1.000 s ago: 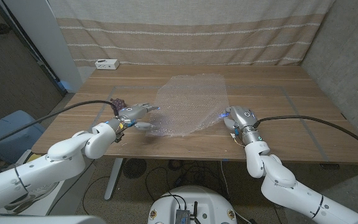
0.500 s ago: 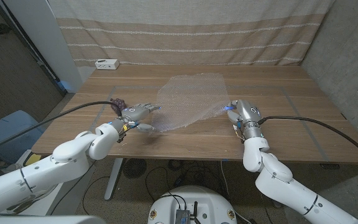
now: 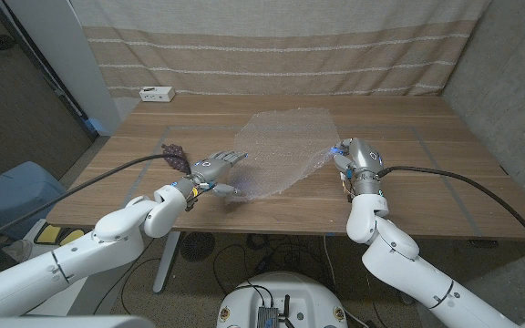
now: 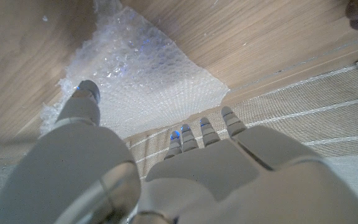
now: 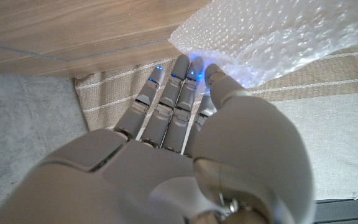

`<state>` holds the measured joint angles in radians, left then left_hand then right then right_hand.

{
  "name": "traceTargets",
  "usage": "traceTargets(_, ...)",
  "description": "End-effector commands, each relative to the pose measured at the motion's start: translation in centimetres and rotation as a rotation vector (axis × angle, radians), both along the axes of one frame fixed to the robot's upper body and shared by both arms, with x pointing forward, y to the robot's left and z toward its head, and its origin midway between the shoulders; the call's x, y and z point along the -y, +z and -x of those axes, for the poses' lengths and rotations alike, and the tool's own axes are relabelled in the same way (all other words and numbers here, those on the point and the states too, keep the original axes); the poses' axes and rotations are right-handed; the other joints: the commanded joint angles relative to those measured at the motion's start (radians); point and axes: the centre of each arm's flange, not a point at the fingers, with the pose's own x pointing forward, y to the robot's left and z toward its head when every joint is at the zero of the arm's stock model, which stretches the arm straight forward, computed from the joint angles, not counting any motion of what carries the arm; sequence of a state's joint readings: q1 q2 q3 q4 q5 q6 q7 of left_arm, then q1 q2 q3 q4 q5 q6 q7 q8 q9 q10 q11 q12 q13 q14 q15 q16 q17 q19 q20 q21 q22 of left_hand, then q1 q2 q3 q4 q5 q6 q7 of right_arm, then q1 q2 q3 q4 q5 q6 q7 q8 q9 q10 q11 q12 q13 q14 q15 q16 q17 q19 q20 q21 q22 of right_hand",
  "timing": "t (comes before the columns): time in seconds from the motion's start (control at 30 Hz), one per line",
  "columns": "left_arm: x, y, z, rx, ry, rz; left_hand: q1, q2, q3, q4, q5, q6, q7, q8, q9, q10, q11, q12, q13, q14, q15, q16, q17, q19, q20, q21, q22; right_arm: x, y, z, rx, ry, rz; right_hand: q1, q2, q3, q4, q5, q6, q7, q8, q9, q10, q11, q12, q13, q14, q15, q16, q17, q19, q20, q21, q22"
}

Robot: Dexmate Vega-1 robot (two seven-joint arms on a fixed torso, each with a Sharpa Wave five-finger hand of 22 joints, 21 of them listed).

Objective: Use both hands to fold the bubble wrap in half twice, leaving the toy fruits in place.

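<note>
The clear bubble wrap [image 3: 276,150] lies spread over the middle of the wooden table [image 3: 427,182]. My right hand [image 3: 358,160] pinches its right corner, and that corner [image 5: 260,43] is raised off the wood between thumb and fingers. My left hand [image 3: 215,168] reaches over the wrap's near left edge with its fingers spread. Its thumb [image 4: 87,93] touches the sheet [image 4: 148,74], and nothing is gripped. A dark purple toy grape bunch [image 3: 175,153] sits on the table just left of my left hand.
A white power strip [image 3: 156,93] lies at the table's far left corner, below the striped curtain [image 3: 272,46]. Bare wood stretches to the right of my right hand. A blue chair [image 3: 12,191] stands left of the table.
Both hands have moved a little. The right hand has lifted the wrap's right corner and drawn it back. The left hand has slid right over the near left edge.
</note>
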<state>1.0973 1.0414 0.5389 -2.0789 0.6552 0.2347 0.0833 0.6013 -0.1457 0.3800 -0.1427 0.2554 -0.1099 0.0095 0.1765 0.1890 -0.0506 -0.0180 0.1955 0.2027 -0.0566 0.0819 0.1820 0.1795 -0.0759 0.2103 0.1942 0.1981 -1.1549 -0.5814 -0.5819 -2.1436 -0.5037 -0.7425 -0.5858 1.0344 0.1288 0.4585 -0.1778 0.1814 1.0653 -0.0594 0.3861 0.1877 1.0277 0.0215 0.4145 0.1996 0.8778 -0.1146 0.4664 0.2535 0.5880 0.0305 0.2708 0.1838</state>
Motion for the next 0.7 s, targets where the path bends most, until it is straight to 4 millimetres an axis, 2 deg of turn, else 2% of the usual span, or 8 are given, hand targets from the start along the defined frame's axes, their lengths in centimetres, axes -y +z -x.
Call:
traceTargets(0.03,3.6,-1.2,-0.7,-0.102,-0.179,0.016,-0.023,0.002,-0.023,0.02,-0.002,-0.003,0.001,0.011,0.004,-0.015,0.003,0.006,0.008,-0.023,0.009,-0.001,0.004,-0.037,0.003,-0.003,0.004,-1.2,1.3,-0.1,0.029,-0.023,-0.042,0.003,-0.014,0.015,-0.002,0.002,0.108,0.087,0.002,0.001,0.012,0.002,0.007,0.001,0.013,-0.03,0.003,0.001,0.006,0.004,0.009,0.004)
traceTargets(0.1,3.8,-1.0,-0.6,-0.113,-0.196,0.006,-0.039,0.032,-0.025,0.037,-0.007,0.027,0.0,0.024,0.005,-0.015,0.015,0.012,0.009,-0.033,0.02,0.001,0.005,-0.05,0.003,0.0,0.005,-1.3,1.4,-0.3,0.032,-0.031,-0.048,0.003,-0.015,0.015,-0.002,0.002,0.109,0.088,0.001,0.001,0.011,0.001,0.006,0.001,0.014,-0.029,0.003,0.002,0.007,0.004,0.009,0.004)
traceTargets(0.2,3.8,-0.6,-0.2,-0.124,-0.202,-0.024,-0.04,0.054,-0.023,0.043,-0.014,0.045,-0.005,0.029,0.004,0.004,0.013,0.022,0.01,-0.041,0.024,0.001,0.004,-0.065,0.003,0.0,0.006,-1.1,1.5,-0.7,0.04,-0.045,-0.059,0.004,-0.014,0.015,-0.001,0.002,0.106,0.09,-0.003,0.001,0.011,0.002,0.004,0.001,0.012,-0.029,0.004,0.006,0.008,0.005,0.009,0.004)
traceTargets(0.3,3.6,-0.2,0.2,-0.158,-0.214,-0.034,-0.043,0.053,-0.029,0.042,-0.018,0.029,0.001,0.021,0.003,-0.016,0.022,0.016,0.011,-0.066,0.035,-0.004,0.004,-0.089,0.003,-0.004,0.006,-0.8,1.7,-0.9,0.048,-0.063,-0.078,0.004,-0.016,0.015,0.0,0.002,0.103,0.088,-0.007,0.0,0.005,0.003,0.001,0.0,0.006,-0.029,0.004,0.009,0.008,0.005,0.009,0.004)
traceTargets(0.33,3.5,-0.1,0.4,-0.159,-0.218,-0.032,-0.047,0.046,-0.036,0.042,-0.02,0.013,0.012,0.015,0.003,-0.031,0.027,0.013,0.011,-0.076,0.043,-0.005,0.004,-0.1,0.004,-0.004,0.006,-0.8,1.7,-0.9,0.053,-0.066,-0.077,0.005,-0.016,0.016,0.0,0.002,0.103,0.089,-0.007,0.0,0.005,0.003,0.001,0.0,0.004,-0.029,0.002,0.008,0.008,0.006,0.009,0.004)
traceTargets(0.43,3.4,0.1,1.0,-0.146,-0.233,-0.02,-0.057,0.033,-0.05,0.044,-0.02,-0.006,0.018,0.01,0.003,-0.052,0.05,0.009,0.013,-0.09,0.051,-0.004,0.005,-0.114,0.004,-0.003,0.007,-0.7,1.8,-0.9,0.058,-0.068,-0.087,0.005,-0.016,0.016,0.001,0.002,0.103,0.087,-0.01,0.0,0.003,0.006,-0.001,0.0,0.003,-0.028,0.003,0.011,0.009,0.007,0.009,0.004)
traceTargets(0.5,3.6,0.1,1.4,-0.11,-0.195,-0.056,-0.06,0.026,-0.061,0.044,-0.017,-0.056,0.02,0.0,0.003,-0.079,0.06,0.005,0.015,-0.104,0.055,-0.002,0.005,-0.127,0.004,0.0,0.007,-0.7,1.8,-0.9,0.066,-0.057,-0.089,0.006,-0.016,0.016,0.001,0.003,0.103,0.088,-0.011,0.0,0.003,0.005,-0.002,0.0,0.002,-0.028,0.003,0.013,0.008,0.007,0.009,0.004)
traceTargets(0.7,4.2,-1.1,1.1,-0.044,-0.105,-0.091,-0.03,0.054,-0.053,0.035,-0.012,-0.114,0.034,0.002,0.004,-0.129,0.07,0.001,0.017,-0.115,0.058,0.004,0.006,-0.139,0.003,0.006,0.008,-1.1,2.2,-0.3,0.091,-0.018,-0.098,0.006,-0.018,0.018,0.002,0.003,0.105,0.089,-0.014,0.0,0.002,0.004,-0.004,-0.001,0.003,-0.028,0.002,0.014,0.009,0.007,0.009,0.004)
